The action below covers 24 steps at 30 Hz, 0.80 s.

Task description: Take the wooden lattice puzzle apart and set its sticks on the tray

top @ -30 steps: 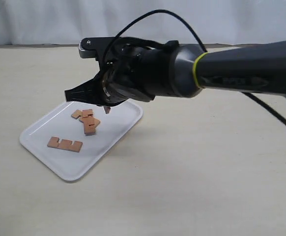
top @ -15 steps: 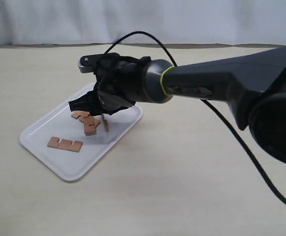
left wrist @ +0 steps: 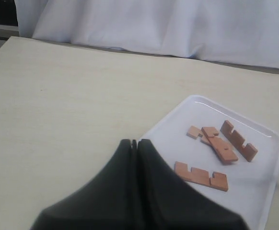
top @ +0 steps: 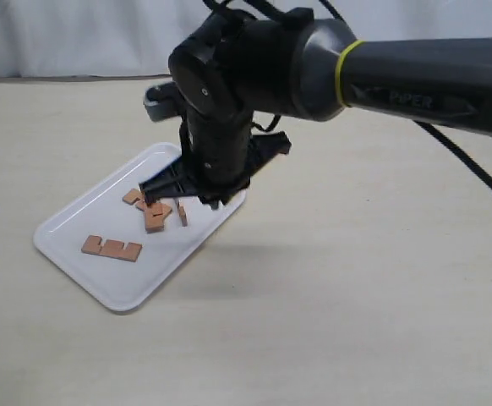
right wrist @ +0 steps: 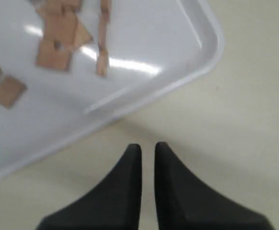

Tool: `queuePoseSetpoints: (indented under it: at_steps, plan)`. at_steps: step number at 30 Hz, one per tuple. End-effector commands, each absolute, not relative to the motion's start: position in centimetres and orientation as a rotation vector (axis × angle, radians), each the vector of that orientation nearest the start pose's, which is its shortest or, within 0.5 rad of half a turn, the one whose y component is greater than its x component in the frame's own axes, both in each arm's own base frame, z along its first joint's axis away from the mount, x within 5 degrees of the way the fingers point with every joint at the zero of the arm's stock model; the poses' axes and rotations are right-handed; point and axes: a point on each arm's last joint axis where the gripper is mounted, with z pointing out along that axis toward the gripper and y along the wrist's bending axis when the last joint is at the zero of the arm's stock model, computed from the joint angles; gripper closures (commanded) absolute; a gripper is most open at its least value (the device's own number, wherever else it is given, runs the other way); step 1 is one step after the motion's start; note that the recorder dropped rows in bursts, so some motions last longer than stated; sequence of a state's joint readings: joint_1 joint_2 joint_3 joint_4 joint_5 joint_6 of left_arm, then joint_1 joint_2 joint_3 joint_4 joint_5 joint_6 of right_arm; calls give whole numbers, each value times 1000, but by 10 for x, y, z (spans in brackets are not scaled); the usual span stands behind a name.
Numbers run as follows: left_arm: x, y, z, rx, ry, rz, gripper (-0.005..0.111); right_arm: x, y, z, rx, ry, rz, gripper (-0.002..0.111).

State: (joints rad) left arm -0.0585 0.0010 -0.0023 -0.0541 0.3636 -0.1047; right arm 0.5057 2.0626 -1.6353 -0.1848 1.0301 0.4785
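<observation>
Sticks (left wrist: pixel 200 175), at least four; one tray (left wrist: pixel 178 139)

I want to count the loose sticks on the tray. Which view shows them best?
The left wrist view: the sticks lie sharp and in full view on the tray. In the exterior view the right arm overlaps some of them; the right wrist view is blurred and cuts some off.

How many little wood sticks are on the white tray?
4 on the tray: one stick lying alone, one beside the pile, seemingly two overlapping in the pile; more may hide there.
</observation>
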Motion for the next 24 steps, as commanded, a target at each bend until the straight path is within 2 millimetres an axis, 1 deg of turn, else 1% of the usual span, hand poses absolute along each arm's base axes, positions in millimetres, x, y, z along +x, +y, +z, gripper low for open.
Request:
queuePoseSetpoints:
  at_steps: [1, 3, 5, 6, 8, 11, 13, 16, 17, 19, 21, 24]
  plan:
    - [53, -5, 181, -77, 1839, -169, 107, 351, 204, 167, -351, 3020, -50, 104]
    - [53, -5, 181, -77, 1839, -169, 107, 340, 205, 156, -416, 3057, -43, 104]
    - [53, -5, 181, -77, 1839, -169, 107, 332, 203, 156, -475, 3094, -41, 104]
    - [53, -5, 181, -77, 1839, -169, 107, 329, 199, 159, -497, 3105, -48, 104]
    - [53, -5, 181, -77, 1839, -169, 107, 325, 191, 171, -486, 3099, -43, 104]
    - [53, -5, 181, -77, 1839, -169, 107, 319, 171, 200, -451, 3048, 1, 104]
    - [53, -5, 181, -77, 1839, -169, 107, 314, 147, 222, -381, 3018, 28, 104]
    - [53, -5, 181, -77, 1839, -169, 107, 302, 99, 252, -203, 2969, 43, 104]
    - [53, -5, 181, -77, 1839, -169, 107, 297, 85, 257, -156, 2959, 42, 104]
    - [53, -5, 181, -77, 1839, -169, 107, 282, 49, 273, -16, 2916, 38, 104]
    - [53, -5, 181, -77, 1839, -169, 107, 267, 18, 285, 118, 2869, 13, 104]
    - [53, -5, 181, -77, 1839, -169, 107, 237, -26, 301, 307, 2753, -88, 104]
